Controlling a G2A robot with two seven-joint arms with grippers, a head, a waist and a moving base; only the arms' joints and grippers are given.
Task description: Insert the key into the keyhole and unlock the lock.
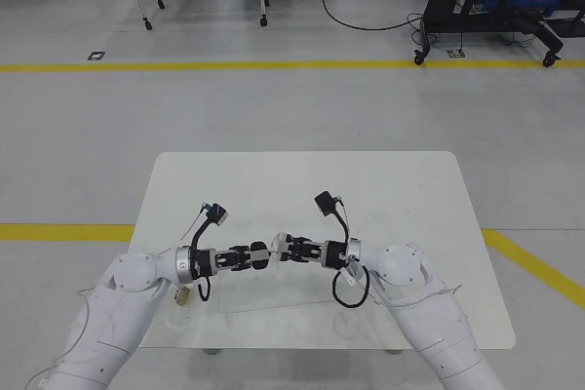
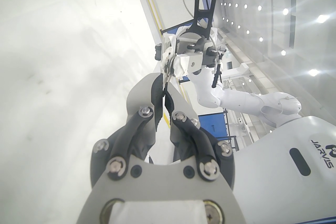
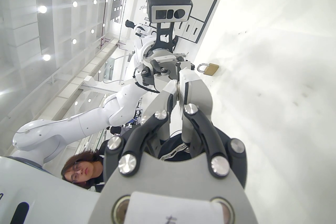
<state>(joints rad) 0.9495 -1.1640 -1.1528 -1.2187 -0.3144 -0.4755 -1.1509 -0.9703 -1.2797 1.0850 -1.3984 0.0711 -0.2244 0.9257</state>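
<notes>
While both arms hang over the tabletop point(image 1: 390, 195), the 2 grippers meet tip to tip, a little toward 9 o'clock from its middle.

Right gripper point(image 3: 179, 84): clenched on a thin silvery strip that I take to be the key point(image 3: 179, 97). Only its edge shows between the pads.

Left gripper point(image 2: 164, 83): clenched too, with its tips pressed against the right one's taped tips. Cannot tell whether it also has hold of the key.

Padlock point(image 3: 209, 69): brass body, silver shackle that looks closed, lying flat on the tabletop with nothing holding it. In the top view it sits at about 8 o'clock from the grippers, close to the tabletop's edge, partly under the left forearm and well apart from the key.

Judgement: this looks like a pass or regrip of the key between the 2 grippers. Insertion is not yet begun.

Risks from here:
1. Dropped key, if 1 gripper lets go before the other has a firm pinch. The key is thin and smooth, so there is little for the pads to grip.
2. Key twisting in the pinch, which would leave the blade off axis and likely to jam at the keyhole.
3. The loose padlock would slide under any push, and the edge is close. 1 gripper probably has to hold the body first.
4. The keyhole face is hidden, so the approach side is unknown.
</notes>
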